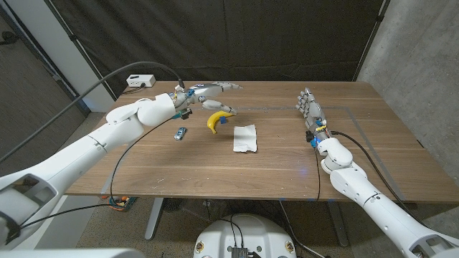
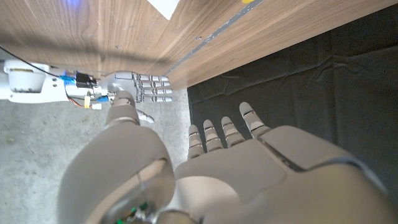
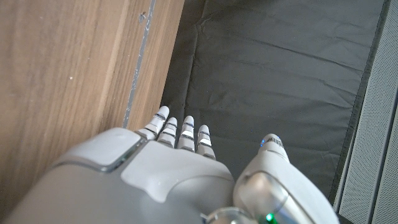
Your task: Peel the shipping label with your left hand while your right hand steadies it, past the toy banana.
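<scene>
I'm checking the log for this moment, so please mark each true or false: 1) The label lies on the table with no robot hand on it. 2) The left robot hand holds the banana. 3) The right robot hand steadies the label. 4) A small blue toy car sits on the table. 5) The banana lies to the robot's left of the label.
1) True: the label lies alone on the table.
2) False: the left robot hand hovers open above the banana, holding nothing.
3) False: the right robot hand stands open, well to the right of the label.
4) True: the car sits left of the banana.
5) True.
</scene>
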Robot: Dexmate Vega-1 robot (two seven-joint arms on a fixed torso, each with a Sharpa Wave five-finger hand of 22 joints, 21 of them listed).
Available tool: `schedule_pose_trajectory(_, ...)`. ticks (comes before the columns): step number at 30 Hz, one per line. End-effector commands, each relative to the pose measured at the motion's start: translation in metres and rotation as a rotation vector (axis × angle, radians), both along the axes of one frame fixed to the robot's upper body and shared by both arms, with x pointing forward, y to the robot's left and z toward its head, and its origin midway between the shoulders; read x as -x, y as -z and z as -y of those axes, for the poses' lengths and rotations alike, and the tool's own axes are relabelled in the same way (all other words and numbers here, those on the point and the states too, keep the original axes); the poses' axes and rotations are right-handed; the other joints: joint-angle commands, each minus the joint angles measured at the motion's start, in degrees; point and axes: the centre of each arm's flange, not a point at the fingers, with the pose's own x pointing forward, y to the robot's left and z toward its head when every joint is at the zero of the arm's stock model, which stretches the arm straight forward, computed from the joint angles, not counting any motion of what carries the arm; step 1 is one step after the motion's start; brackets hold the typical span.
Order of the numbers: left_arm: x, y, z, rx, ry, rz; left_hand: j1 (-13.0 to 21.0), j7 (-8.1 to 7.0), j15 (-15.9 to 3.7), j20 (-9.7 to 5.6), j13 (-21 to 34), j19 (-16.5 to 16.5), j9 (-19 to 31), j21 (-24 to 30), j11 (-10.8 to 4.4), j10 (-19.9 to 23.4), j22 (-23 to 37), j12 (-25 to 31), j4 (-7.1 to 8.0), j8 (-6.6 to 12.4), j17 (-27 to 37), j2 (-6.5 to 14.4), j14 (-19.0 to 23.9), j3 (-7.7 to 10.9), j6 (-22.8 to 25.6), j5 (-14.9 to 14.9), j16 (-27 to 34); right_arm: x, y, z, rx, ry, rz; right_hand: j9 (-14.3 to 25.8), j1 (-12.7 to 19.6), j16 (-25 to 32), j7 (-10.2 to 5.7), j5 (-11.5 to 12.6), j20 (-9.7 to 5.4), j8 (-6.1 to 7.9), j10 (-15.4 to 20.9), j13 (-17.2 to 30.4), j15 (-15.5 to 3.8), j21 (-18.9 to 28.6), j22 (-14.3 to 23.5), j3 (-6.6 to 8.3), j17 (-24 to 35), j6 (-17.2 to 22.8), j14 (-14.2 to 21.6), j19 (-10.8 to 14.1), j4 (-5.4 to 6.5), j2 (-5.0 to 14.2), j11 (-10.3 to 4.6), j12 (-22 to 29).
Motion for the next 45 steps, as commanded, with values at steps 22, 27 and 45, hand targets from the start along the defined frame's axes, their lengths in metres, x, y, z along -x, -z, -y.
schedule_pose_trajectory(22, 0.001, 0.015, 0.042, -0.421, -0.125, 0.089, 8.26, -0.04, -0.36, 0.42, 0.59, 2.3, 0.57, -0.34, -0.91, 4.73, 0.15, 1.02, -0.18, 0.96, 0.16, -1.95, 1.78, 0.02, 5.08, 0.72, 0.48, -0.004, 0.005, 0.003, -0.023, 0.007, -0.01, 0.19, 0.57, 0.17, -0.13, 0.27, 0.11, 0.28, 0.7, 0.16, 0.43, -0.48, 0.11, 0.02, 0.18, 0.68, 0.16, 0.49, -0.25, 0.28, 0.12, 0.33)
schedule_pose_trajectory(27, 0.0, 0.019, 0.044, -0.441, -0.126, 0.1, 8.24, 0.4, -0.46, 0.55, 0.78, 2.38, 0.69, -0.54, -0.46, 6.39, 0.17, 1.55, 0.29, 1.31, 0.28, -3.03, 2.09, -0.83, 6.43, 1.02, 0.61, -0.004, 0.006, 0.003, -0.019, 0.006, -0.008, 0.19, 0.55, 0.16, -0.09, 0.27, 0.06, 0.29, 0.74, 0.16, 0.41, -0.58, 0.11, -0.01, 0.18, 0.7, 0.16, 0.55, -0.25, 0.27, 0.1, 0.34)
schedule_pose_trajectory(45, -0.015, 0.043, 0.056, -0.512, -0.116, 0.058, 8.88, 0.48, -1.26, 0.19, 1.39, 3.18, 1.07, -0.79, -2.0, 9.39, 0.27, 2.36, 1.02, 2.3, 0.55, -4.11, 3.47, -2.3, 9.72, 2.28, 1.2, -0.004, 0.009, 0.003, -0.022, 0.005, -0.013, 0.2, 0.5, 0.18, -0.13, 0.26, 0.07, 0.28, 0.78, 0.16, 0.43, -0.89, 0.13, -0.09, 0.18, 0.72, 0.24, 0.66, -0.27, 0.3, 0.12, 0.34)
